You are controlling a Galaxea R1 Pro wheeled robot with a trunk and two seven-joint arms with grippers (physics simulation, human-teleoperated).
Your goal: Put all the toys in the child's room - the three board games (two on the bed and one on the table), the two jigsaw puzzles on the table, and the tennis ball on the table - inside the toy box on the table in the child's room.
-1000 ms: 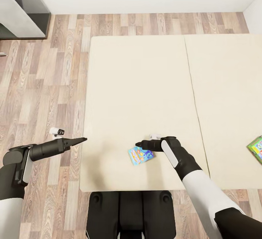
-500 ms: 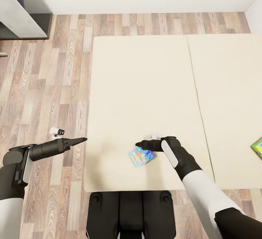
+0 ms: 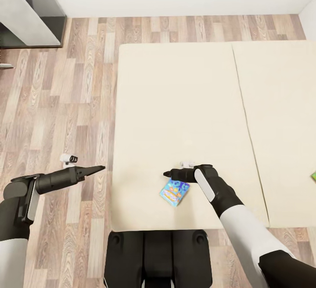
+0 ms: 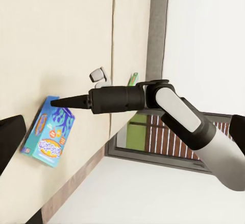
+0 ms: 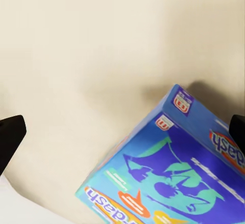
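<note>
My view has slid: the bed [image 3: 175, 104] sits further right in the head view than a second ago, so my base or head is moving, not the bed. The green board game [image 3: 313, 176] at the far right edge is nearly out of frame now, just a sliver. The blue board game [image 3: 174, 193] has actually changed pose relative to my right gripper [image 3: 166, 174]: it was lying nearly square just below the tip, now it is turned to a diamond angle and sits a bit lower, close to the near edge of the bed. I judge I nudged or dragged it rather than grasped it, so the pick is not done and nothing is in the toy box yet from what shows here.

Right gripper: tip hovers just above and beside the blue box; in the right wrist view the fingertips [image 5: 10, 132] stand wide apart at the frame edges with the box [image 5: 173, 178] between and beyond them, so spread open, holding nothing. The left wrist view makes the fingers look closed to a point, side on, so I trust the wrist view.

Left gripper [image 3: 102, 168]: out over the wood floor [image 3: 52, 104] just off the bed's side, tapering to a point, but open, empty.

Writing: blue box reads "dash" in white on an orange oval, the rest of the word cut off; small red logo squares on the box edge, unreadable.
</note>
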